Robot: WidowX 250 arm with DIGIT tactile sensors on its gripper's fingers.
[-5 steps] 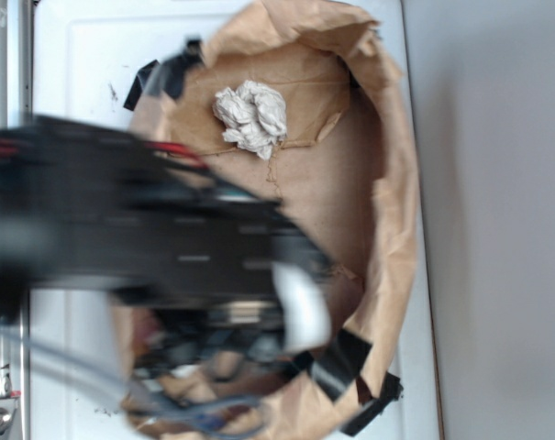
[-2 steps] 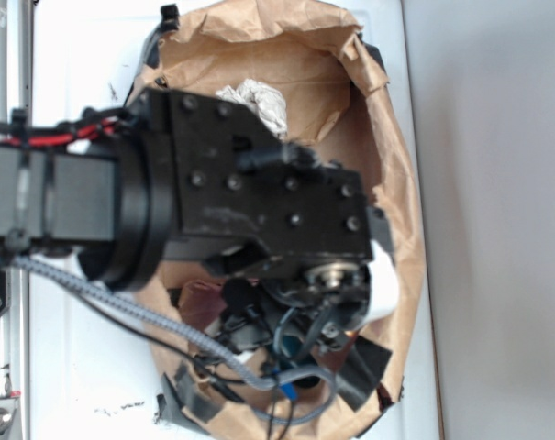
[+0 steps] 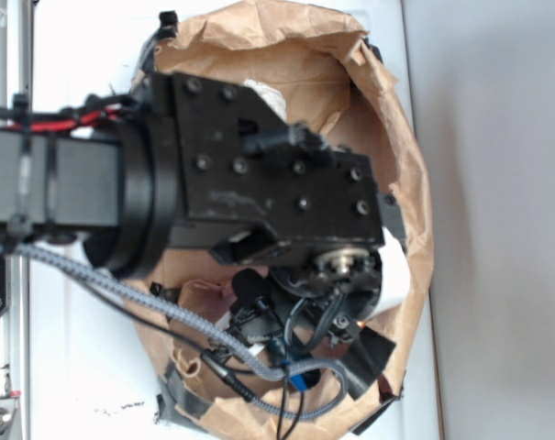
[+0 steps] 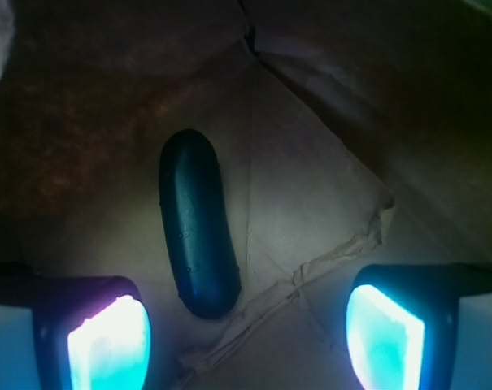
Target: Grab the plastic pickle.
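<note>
The plastic pickle (image 4: 198, 223) lies on the floor of the paper bag (image 3: 401, 174), left of centre in the wrist view, nearly upright in the frame with its lower end leaning slightly right. It is a smooth, glossy dark green cylinder with rounded ends and a few tiny bumps along its skin. Under it the brown paper is creased and matte, with a sharp fold running down from the top of the frame and a ragged, crumpled seam crossing toward the lower centre.

The gripper (image 4: 247, 333) hangs over it with its jaws spread wide. The two fingertips sit in the lower left and lower right corners, their pads (image 4: 107, 345) glowing pale cyan. The pickle's lower end lies just up and right of the left pad, apart from it, and well away from the right one.

In the exterior view the black, boxy wrist, studded with screws, fills the bag's mouth, reaching in from the left. Braided grey cable (image 3: 121, 291) loops below it. A sliver of the crumpled off-white paper wad (image 3: 266, 94) peeks out above the wrist, near the top.
</note>
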